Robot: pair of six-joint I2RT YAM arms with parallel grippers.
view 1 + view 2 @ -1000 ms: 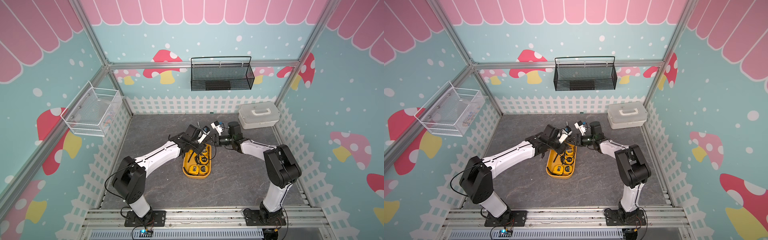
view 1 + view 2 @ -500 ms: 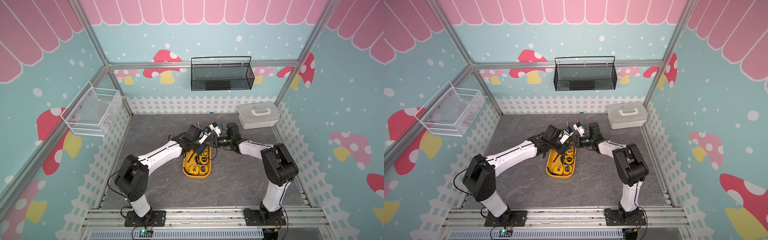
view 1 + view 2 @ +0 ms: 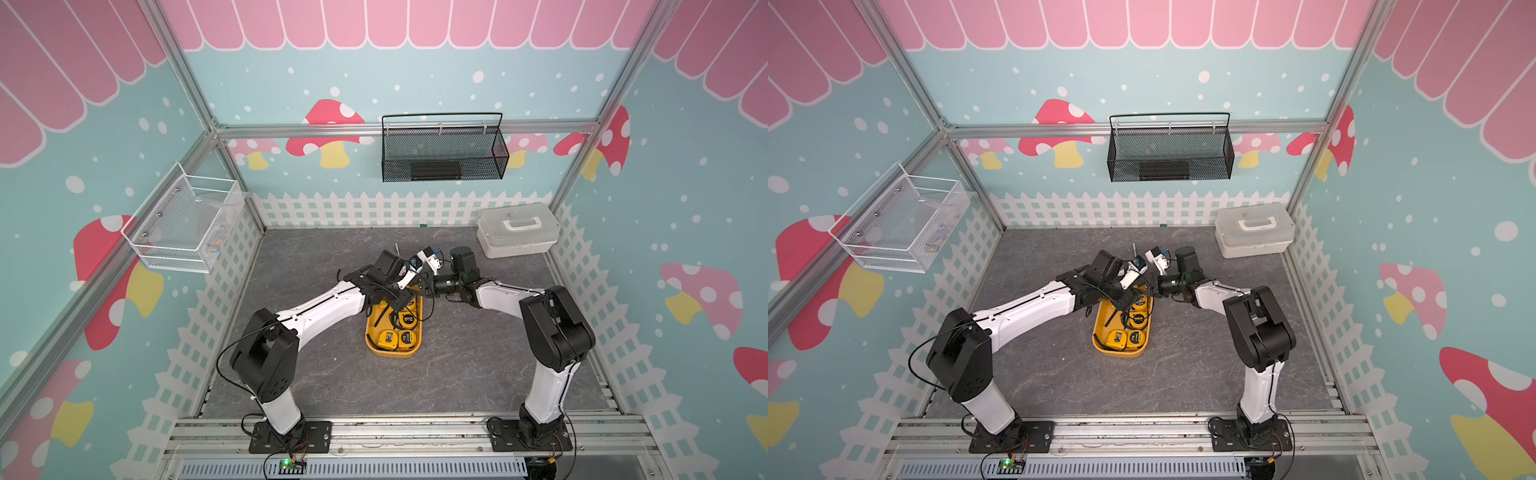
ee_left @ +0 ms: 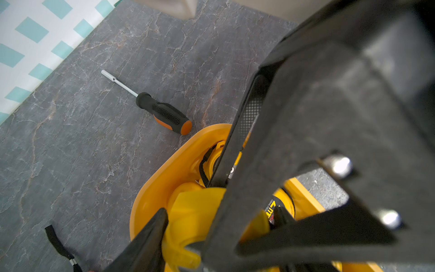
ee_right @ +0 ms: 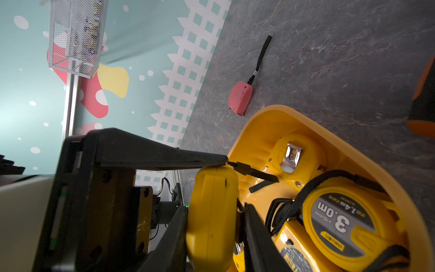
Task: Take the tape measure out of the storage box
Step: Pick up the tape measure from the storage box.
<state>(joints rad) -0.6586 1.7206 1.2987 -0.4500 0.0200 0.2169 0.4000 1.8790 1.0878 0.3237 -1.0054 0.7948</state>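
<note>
Currently the right gripper is clamped on the tape measure, with its fingers pressing on the two broad faces. The left gripper grips the same case across its rim. One left finger lies on the case's edge, and the opposite finger is pressed against the yellow in the left wrist view. So both arms are on one item, at the far end of the storage box.

Progress, as a judgement: grasp done, extraction not. The case sits within the box outline. Its underside is hidden, so there's no telling whether it has left the box floor. Left to do: lift it clear of the rim and set it on the table. Four other tape measures lie in the box. A pink one lies outside, left of the box, and a screwdriver lies just past the far rim.

Orientation: the case stands on edge, while the others lie flat. Its broad faces look roughly near and far, so the thin axis runs near-far and the long dimension runs left-right. A black strap trails from it into the box, which is a likely snag on the lift.
</note>
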